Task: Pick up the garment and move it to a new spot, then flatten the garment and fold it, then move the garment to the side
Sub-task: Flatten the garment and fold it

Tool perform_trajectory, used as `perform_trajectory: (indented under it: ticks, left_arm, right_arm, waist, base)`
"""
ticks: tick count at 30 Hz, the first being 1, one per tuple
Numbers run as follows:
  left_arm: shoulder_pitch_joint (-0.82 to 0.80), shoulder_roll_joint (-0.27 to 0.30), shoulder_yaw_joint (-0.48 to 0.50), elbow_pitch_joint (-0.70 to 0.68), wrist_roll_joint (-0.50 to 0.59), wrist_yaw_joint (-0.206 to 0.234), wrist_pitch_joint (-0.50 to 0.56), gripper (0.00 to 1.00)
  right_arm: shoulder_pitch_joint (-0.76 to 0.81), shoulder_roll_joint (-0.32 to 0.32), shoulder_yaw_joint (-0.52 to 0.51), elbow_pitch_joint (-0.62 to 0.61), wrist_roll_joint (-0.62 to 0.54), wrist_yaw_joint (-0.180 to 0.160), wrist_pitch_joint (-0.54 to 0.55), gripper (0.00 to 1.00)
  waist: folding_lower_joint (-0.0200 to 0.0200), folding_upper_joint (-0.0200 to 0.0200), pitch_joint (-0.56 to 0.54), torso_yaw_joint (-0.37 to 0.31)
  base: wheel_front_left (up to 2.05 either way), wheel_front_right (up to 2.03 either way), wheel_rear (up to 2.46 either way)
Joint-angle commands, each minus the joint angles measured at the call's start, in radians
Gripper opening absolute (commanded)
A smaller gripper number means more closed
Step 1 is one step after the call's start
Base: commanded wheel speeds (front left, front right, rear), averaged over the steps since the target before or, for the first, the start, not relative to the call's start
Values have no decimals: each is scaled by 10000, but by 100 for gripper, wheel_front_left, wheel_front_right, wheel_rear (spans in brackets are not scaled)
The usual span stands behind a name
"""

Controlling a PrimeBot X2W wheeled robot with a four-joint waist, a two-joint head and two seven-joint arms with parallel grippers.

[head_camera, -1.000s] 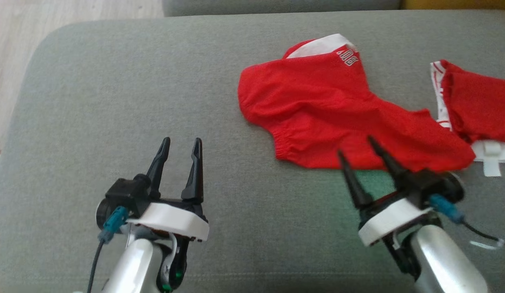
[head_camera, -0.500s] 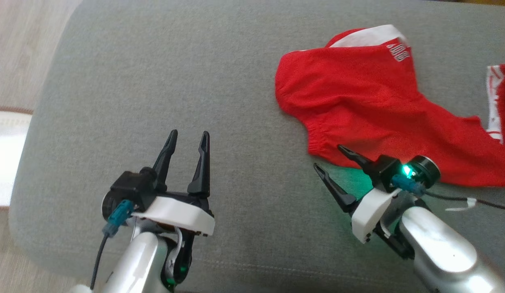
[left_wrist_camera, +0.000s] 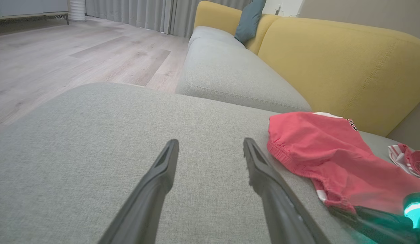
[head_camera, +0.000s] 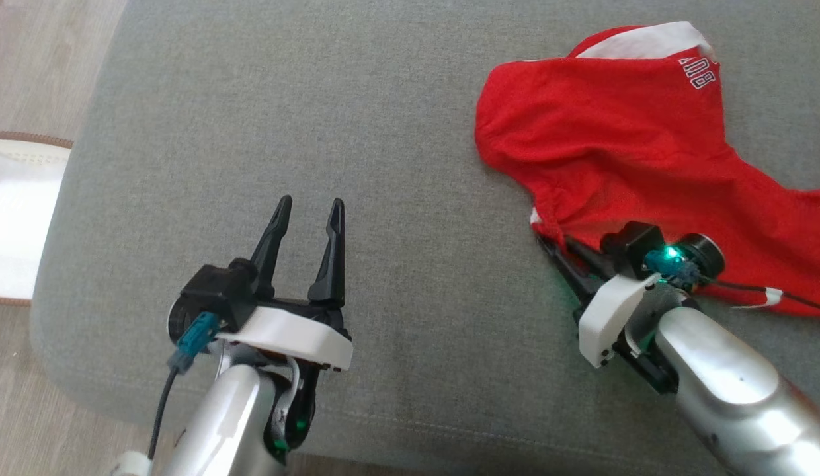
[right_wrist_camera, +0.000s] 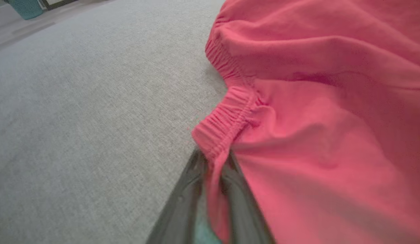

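Note:
The garment is a pair of red shorts with white trim, lying crumpled on the right of the grey cushion. My right gripper lies low on the cushion at the garment's near left corner, shut on its elastic hem. The right wrist view shows that gathered hem pinched between the two fingers of the right gripper. My left gripper hovers open over bare cushion well left of the garment, nothing between its fingers. In the left wrist view the left gripper points past the garment.
A second red-and-white cloth lies beyond the garment at the right. A yellow sofa back rises behind the cushion. The cushion's left edge drops to the wooden floor, where a white object sits.
The right gripper went from open beside the garment's near edge to shut on the elastic hem, bunching it. The head camera has shifted; the left gripper stays open.

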Motion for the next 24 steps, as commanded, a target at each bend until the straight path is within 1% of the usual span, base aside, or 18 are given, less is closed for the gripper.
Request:
perform_trajectory:
  ticks: [1,4,5,9,13,19,24]
  left_arm:
    - [-333,39,261,-356,-7,26,-80,100]
    - [-314,39,283,-283,-2,37,-80,100]
    - [-299,39,293,-258,1,35,-80,100]
    - [-274,39,329,-213,8,24,-80,100]
    - [-247,39,328,-214,-5,22,-80,100]
    - [-305,39,249,-327,-43,29,-80,100]
    - [-491,39,82,-372,-107,4,-80,100]
  right_arm:
    - [-74,41,197,-211,166,35,-120,0]
    - [-164,96,581,-480,778,35,-206,0]
    - [-229,97,932,-769,1178,35,-185,0]
    - [-337,40,1493,-1518,2248,35,14,0]
    - [-592,-310,1712,-2056,3130,35,295,0]
    - [-1226,-875,1413,-1820,3734,35,590,0]
    - [-1983,-1349,1687,-1384,3873,35,1019,0]
  waist:
    - [-1,0,-25,-27]
    - [-1,0,-130,-127]
    - [-1,0,-220,-203]
    - [-1,0,-384,-332]
    - [-1,0,-447,-387]
    - [-1,0,-230,-346]
    - [-1,0,110,-187]
  base:
    - [0,0,0]
    - [0,0,0]
    - [0,0,0]
    - [0,0,0]
    - [0,0,0]
    - [0,0,0]
    - [0,0,0]
